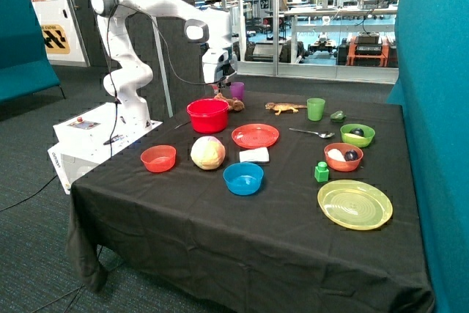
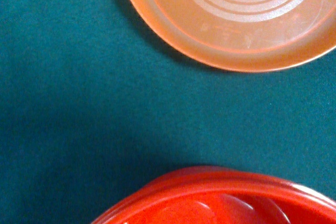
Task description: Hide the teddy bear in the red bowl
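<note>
The red bowl (image 1: pixel 208 115) stands upright near the back of the black table, and nothing shows inside it. The teddy bear (image 1: pixel 233 103), small and brown, lies on the cloth just behind the bowl, beside a purple cup (image 1: pixel 237 90). My gripper (image 1: pixel 220 90) hangs low over the bowl's back rim, close to the teddy bear. In the wrist view only part of the red bowl's rim (image 2: pixel 220 192) and the flat red plate (image 2: pixel 236 19) appear, with bare cloth between them; the teddy bear is out of that view.
A red plate (image 1: pixel 255 135), small orange-red bowl (image 1: pixel 158 157), pale round ball (image 1: pixel 208 152), blue bowl (image 1: pixel 242 178) and white block (image 1: pixel 254 155) sit in front. Lizard figure (image 1: pixel 286 108), green cup (image 1: pixel 316 108), spoon (image 1: pixel 311 133), green bowl (image 1: pixel 357 134) and yellow plate (image 1: pixel 355 204) lie to the side.
</note>
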`<state>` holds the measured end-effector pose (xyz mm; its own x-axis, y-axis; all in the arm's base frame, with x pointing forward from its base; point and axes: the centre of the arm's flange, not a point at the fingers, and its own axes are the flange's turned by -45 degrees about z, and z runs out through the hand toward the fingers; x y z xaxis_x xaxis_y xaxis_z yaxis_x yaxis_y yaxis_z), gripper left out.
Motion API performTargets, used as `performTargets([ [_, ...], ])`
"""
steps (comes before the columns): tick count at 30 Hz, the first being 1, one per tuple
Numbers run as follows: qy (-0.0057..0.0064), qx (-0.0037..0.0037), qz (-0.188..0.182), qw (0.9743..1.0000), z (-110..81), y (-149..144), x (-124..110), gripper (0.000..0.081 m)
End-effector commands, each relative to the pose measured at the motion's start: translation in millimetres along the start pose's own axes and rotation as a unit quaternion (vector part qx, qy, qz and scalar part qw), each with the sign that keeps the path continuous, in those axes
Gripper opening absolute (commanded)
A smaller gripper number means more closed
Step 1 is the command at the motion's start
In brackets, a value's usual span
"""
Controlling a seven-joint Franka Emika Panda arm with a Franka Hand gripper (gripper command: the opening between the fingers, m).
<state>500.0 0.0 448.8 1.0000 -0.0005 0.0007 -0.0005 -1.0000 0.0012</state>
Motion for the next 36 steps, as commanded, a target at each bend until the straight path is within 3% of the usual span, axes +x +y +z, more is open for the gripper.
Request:
performTargets([
  [1, -0.0003, 0.00062, -0.093, 0.9957, -1.2, 0, 0, 0.0808],
  [2, -0.0003, 0.00063, -0.117, 0.9931, -0.6, 1, 0, 0.0808],
  [4, -0.0003, 0.00063, -0.12, 0.9927, -0.2, 3, -3, 0.0808],
  [6, -0.0003, 0.00063, -0.122, 0.9925, 0.2, 4, -5, 0.059],
  [9, -0.0003, 0.00063, -0.124, 0.9923, 1.7, 5, -8, 0.0499],
  [19, -0.0003, 0.00063, -0.133, 0.9911, 5.6, -8, -31, 0.0487],
  [31, -0.0002, 0.00064, -0.145, 0.9894, 11.0, -61, -44, 0.0477],
  [36, -0.0002, 0.00064, -0.162, 0.9868, 12.1, -88, -47, 0.0462],
])
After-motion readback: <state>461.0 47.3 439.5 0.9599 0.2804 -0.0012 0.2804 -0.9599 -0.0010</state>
